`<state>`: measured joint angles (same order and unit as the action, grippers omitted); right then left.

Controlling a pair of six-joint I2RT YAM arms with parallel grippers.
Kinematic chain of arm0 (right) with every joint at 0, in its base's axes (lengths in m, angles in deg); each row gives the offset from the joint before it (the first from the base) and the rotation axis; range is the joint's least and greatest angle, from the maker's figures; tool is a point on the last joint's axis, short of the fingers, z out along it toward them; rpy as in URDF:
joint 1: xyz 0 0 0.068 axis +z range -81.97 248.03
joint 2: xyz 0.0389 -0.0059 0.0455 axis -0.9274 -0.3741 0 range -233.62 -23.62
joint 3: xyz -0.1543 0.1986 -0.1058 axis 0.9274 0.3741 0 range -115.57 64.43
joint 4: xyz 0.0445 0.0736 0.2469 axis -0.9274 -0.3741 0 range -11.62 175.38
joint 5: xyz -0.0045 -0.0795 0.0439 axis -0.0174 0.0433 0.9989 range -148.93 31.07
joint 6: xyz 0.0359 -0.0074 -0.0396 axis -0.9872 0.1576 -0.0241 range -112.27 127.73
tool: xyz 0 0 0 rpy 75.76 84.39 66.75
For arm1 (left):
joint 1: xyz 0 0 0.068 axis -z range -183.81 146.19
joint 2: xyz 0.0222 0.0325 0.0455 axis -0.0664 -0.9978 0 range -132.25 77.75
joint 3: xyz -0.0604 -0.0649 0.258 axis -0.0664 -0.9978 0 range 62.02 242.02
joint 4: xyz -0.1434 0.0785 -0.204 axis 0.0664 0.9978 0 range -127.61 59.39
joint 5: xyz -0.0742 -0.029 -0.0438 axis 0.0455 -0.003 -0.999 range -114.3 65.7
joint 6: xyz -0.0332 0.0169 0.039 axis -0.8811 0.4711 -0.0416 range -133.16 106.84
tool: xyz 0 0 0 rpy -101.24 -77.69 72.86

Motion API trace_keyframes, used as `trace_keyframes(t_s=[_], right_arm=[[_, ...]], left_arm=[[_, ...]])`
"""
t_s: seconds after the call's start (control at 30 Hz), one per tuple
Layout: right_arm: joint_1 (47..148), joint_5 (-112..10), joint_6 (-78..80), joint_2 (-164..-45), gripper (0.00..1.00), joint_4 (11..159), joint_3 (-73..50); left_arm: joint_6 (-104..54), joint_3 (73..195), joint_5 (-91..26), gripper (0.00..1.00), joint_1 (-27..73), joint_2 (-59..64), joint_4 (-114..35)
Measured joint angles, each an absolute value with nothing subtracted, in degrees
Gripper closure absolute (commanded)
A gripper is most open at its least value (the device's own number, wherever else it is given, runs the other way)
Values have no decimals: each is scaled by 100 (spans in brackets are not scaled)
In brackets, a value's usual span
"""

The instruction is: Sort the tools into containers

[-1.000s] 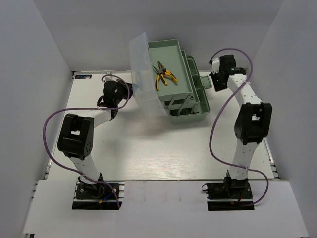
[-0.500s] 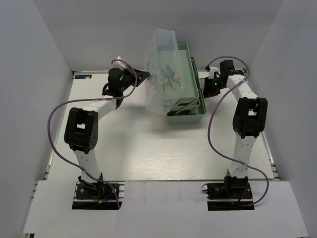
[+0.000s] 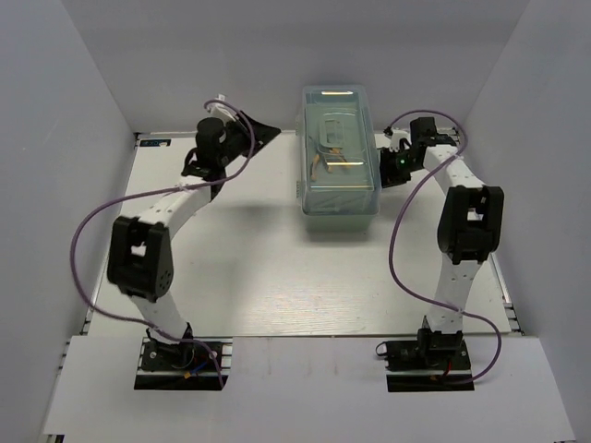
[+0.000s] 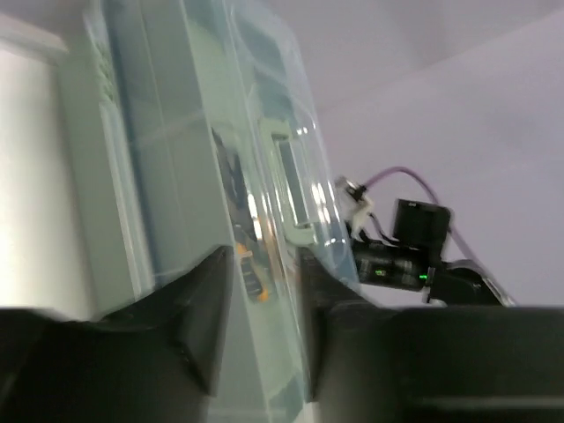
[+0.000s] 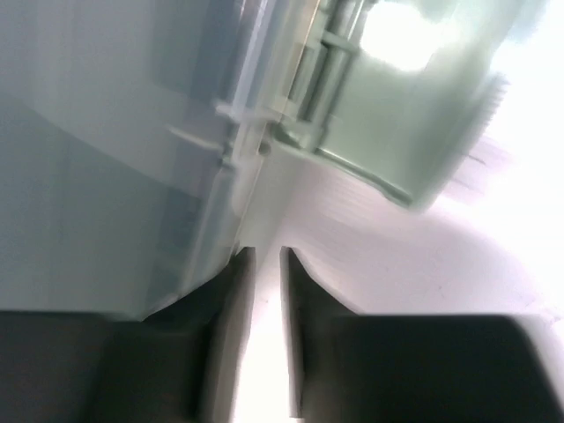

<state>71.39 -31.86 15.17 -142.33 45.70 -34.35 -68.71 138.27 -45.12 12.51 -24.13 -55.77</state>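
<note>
The mint-green toolbox [image 3: 338, 208] stands at the back of the table with its clear lid [image 3: 339, 120] down flat. Yellow-handled pliers [image 3: 332, 159] show through the lid; the same pliers [image 4: 252, 280] appear in the left wrist view. Other tools are hidden. My left gripper [image 3: 268, 131] hangs left of the box, apart from it, open and empty. In its own view the left gripper [image 4: 262, 256] frames the lid edge [image 4: 264, 115] from a distance. My right gripper [image 3: 384, 170] sits by the box's right side. Up close, the right gripper [image 5: 264, 256] is open by a narrow gap, holding nothing.
White walls close in the table [image 3: 277, 268] on three sides. Purple cables [image 3: 92, 231] loop off both arms. The box's right side [image 5: 352, 132] lies just ahead of the right fingers [image 5: 236, 291], with bare table [image 5: 414, 273] beside it.
The lid has swung down from raised to shut on the box. My left gripper let go of it, opened and rose. The right gripper's jaws parted slightly.
</note>
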Motion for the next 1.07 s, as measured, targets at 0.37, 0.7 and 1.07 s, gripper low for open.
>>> trace_keyframes(t_s=[0.37,0.7,1.07], right_arm=[[7224,-5379,1723,-12083,10,5463,-1693],[7224,-5894,1511,-9278,10,5890,897],[7224,-5182,1214,-6562,10,5857,2884]], left_arm=[[-4427,12953,-3609,21,1216,43,-3865],[-2211,11018,-3850,0,1319,1781,-1918],[-1769,10131,-3778,0,1321,4034,-2239]])
